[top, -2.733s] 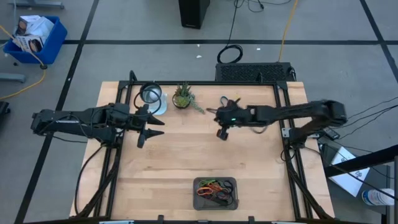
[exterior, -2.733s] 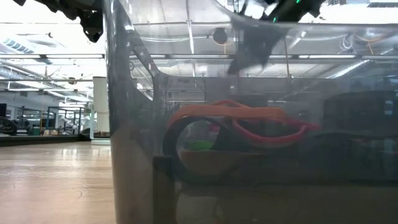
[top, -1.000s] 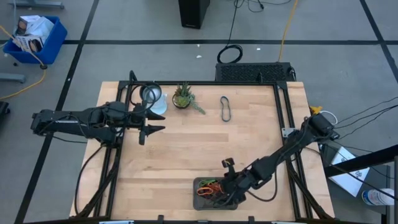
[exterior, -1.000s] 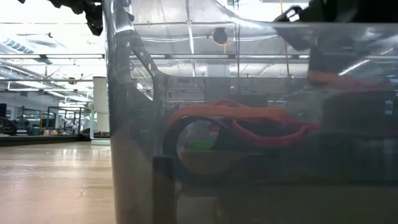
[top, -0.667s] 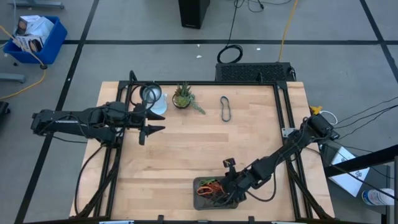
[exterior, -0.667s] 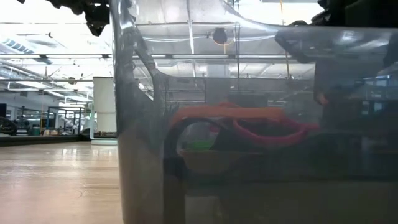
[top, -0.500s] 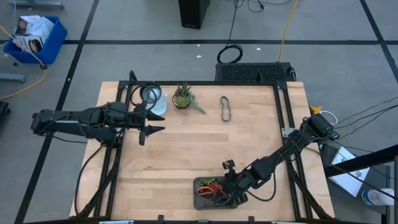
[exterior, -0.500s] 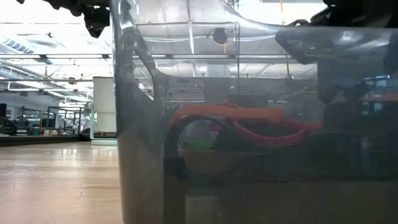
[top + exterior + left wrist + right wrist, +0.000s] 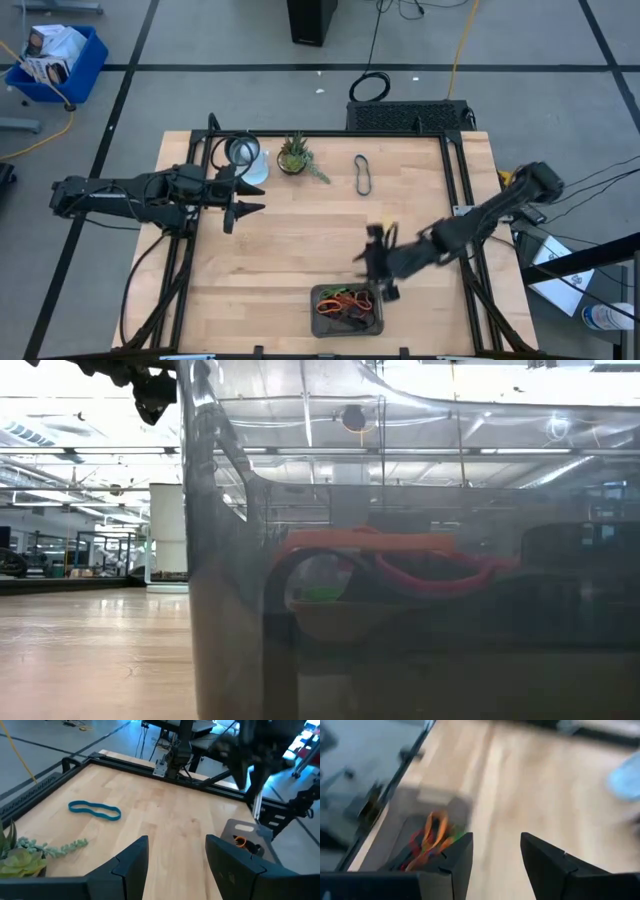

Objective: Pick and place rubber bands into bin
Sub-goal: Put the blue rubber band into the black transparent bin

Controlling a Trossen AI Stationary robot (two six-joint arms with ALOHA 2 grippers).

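While the left gripper (image 9: 240, 205) hangs with its fingers spread apart over the table's left side, near a small potted plant (image 9: 293, 154) and a round glass dish (image 9: 243, 153), we see the right gripper (image 9: 378, 262) blurred above the wooden table (image 9: 290, 250), just beyond the bin's (image 9: 320, 327) far right corner. From its wrist camera we look past its two dark fingers (image 9: 450, 862), parted with nothing between them. The bin sits at the table's near edge and holds a tangle of rubber bands (image 9: 343, 305), orange, red, green and black; the low camera peers through the bin's wall (image 9: 230, 610) at orange and red loops (image 9: 400, 555) lying inside. One more band, a blue loop (image 9: 94, 810), lies by itself on the far half of the table, right of the plant and well apart from the bin.
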